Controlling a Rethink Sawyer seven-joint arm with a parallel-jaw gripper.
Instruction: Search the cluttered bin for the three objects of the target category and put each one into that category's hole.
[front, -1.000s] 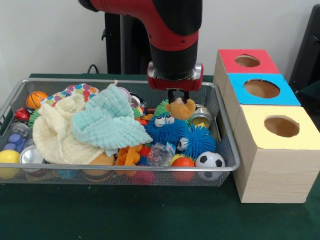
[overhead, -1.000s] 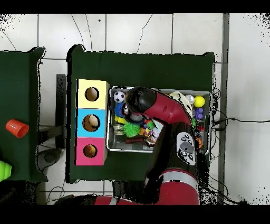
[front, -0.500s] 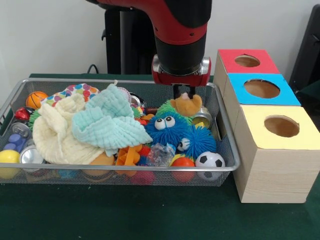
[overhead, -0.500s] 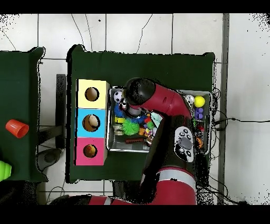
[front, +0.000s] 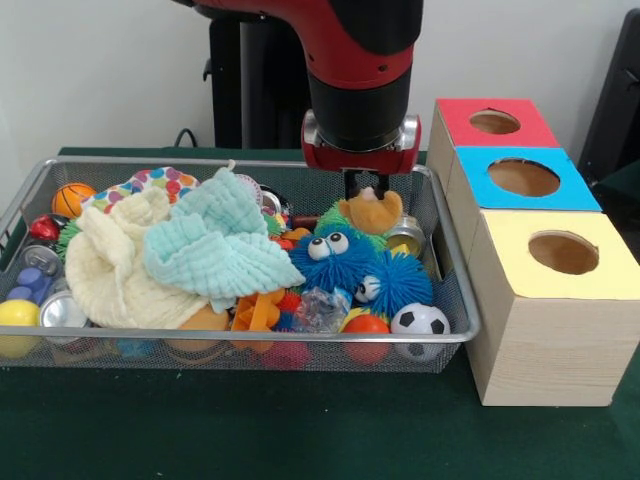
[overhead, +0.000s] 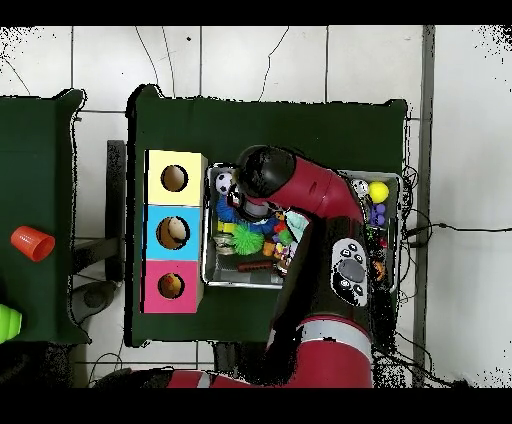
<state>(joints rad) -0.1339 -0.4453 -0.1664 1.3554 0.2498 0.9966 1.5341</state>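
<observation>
my fingers are pinched nearly shut on the top of the tan plush toy, which hangs just above the blue spiky creature in the mesh bin. i'd lift straight up until it clears the clutter, then carry it over the bin wall toward the coloured hole boxes, keeping the grip firm.

Small tan plush toy, lifted just above the blue fuzzy ball, in the wire bin.
</observation>
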